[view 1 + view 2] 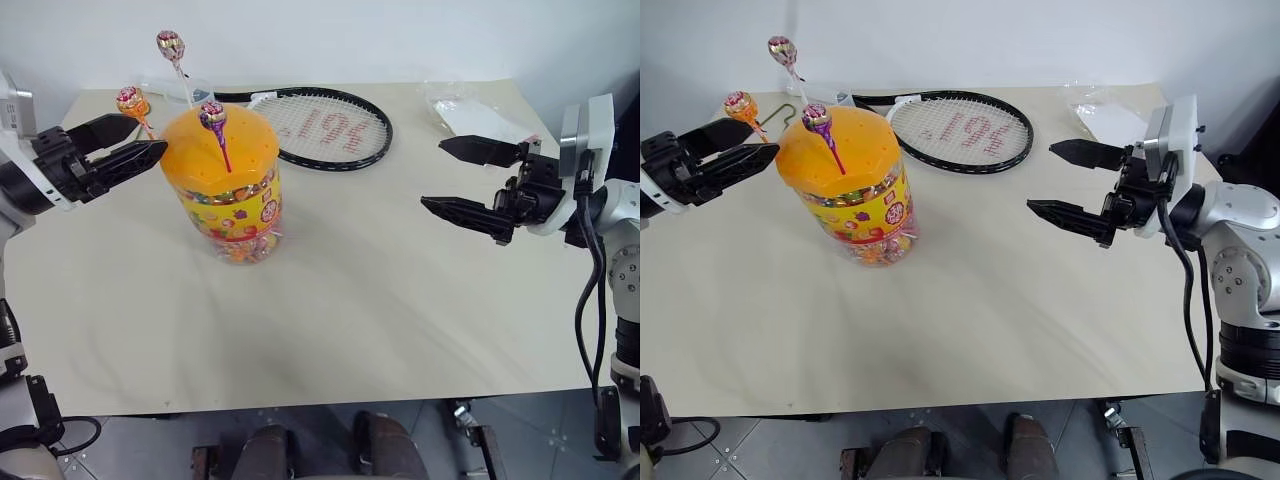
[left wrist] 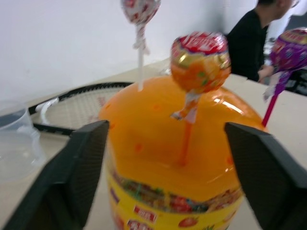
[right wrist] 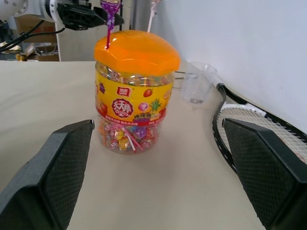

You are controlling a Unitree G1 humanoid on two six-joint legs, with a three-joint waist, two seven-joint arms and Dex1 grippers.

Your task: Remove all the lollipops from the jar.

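A beige table stands against a plain white wall.

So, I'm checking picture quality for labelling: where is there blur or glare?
Left wrist view: the orange-stick lollipop and the jar lid are soft, and the gripper fingers are blurred; a bright sheen lies on the lid. Right wrist view: the jar label reads sharply, only the near fingers are soft. Left eye view: sharp, even light, faint shadows on the table.

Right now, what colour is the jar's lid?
Orange, domed, on the jar; the lid shows best in the right wrist view.
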